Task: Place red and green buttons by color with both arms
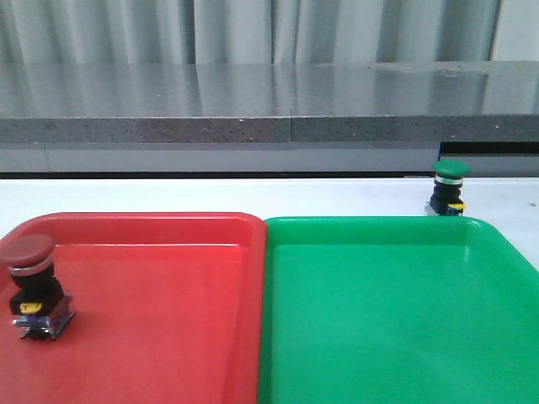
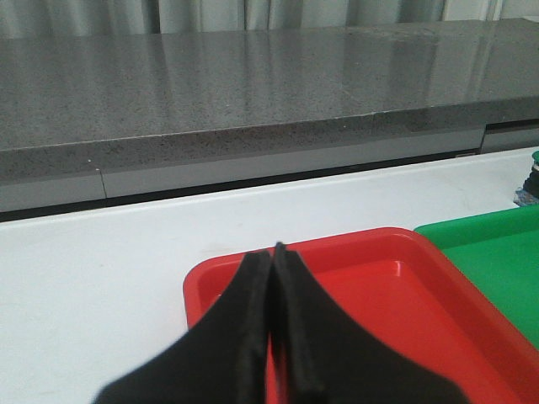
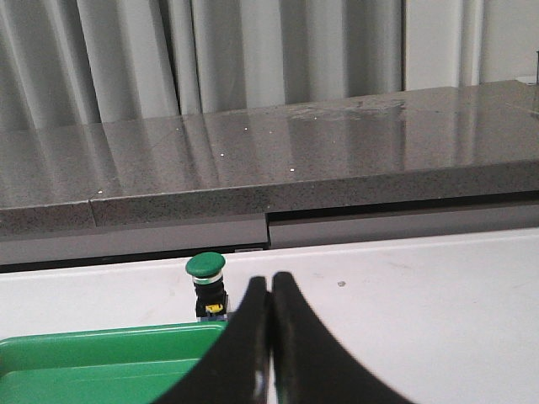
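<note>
Both hands, left point(image 2: 274, 252) and right point(image 3: 269, 282), are hanging pinched closed, holding nothing. Red button point(image 1: 34, 286) is sitting in the red tray point(image 1: 168, 227); green button point(image 1: 448, 187) is waiting on the bench point(image 1: 126, 198) behind the green tray point(image 1: 379, 231). Reaching closed, I risk toppling it.

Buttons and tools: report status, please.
Left tool and right tool shut, empty. Red button in red tray. Green button on table, behind green tray. Nothing blocking.
</note>
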You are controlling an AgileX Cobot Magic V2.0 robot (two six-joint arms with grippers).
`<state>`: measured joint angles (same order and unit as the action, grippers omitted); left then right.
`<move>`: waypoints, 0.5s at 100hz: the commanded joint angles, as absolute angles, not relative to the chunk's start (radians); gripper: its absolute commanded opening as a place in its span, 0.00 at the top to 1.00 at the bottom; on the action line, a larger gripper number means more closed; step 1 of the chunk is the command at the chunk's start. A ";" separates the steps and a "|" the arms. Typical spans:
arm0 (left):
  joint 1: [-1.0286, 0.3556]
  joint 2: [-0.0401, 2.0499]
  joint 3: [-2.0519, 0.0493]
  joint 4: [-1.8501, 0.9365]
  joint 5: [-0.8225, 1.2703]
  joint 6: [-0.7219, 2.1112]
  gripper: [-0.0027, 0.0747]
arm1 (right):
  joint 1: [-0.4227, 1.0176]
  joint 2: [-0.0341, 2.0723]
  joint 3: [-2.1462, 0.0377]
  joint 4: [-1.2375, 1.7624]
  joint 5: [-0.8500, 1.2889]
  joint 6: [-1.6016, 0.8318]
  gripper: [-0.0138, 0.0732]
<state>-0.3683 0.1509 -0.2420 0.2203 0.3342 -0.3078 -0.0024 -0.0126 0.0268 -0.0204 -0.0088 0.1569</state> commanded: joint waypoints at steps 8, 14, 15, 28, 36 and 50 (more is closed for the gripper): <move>-0.307 0.113 -0.238 0.229 0.256 -0.303 0.99 | -0.006 -0.033 0.009 -0.031 -0.093 0.152 0.91; -0.257 0.097 -0.222 0.169 0.240 -0.229 0.99 | -0.006 -0.033 0.009 -0.031 -0.093 0.152 0.91; -0.250 0.093 -0.216 0.146 0.235 -0.204 0.99 | -0.006 -0.033 0.009 -0.031 -0.093 0.152 0.91; -0.132 0.050 -0.162 0.000 0.156 0.000 0.99 | -0.006 -0.033 0.009 -0.031 -0.093 0.152 0.91; -0.076 0.020 -0.119 -0.050 0.079 0.021 0.99 | -0.006 -0.033 0.009 -0.031 -0.093 0.152 0.91; -0.012 -0.039 -0.071 -0.049 0.061 0.012 0.99 | -0.006 -0.033 0.009 -0.031 -0.093 0.152 0.91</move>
<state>-0.0391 -0.0043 -0.0666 -0.0304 0.1631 0.0080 -0.0024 -0.0126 0.0268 -0.0204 -0.0088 0.1569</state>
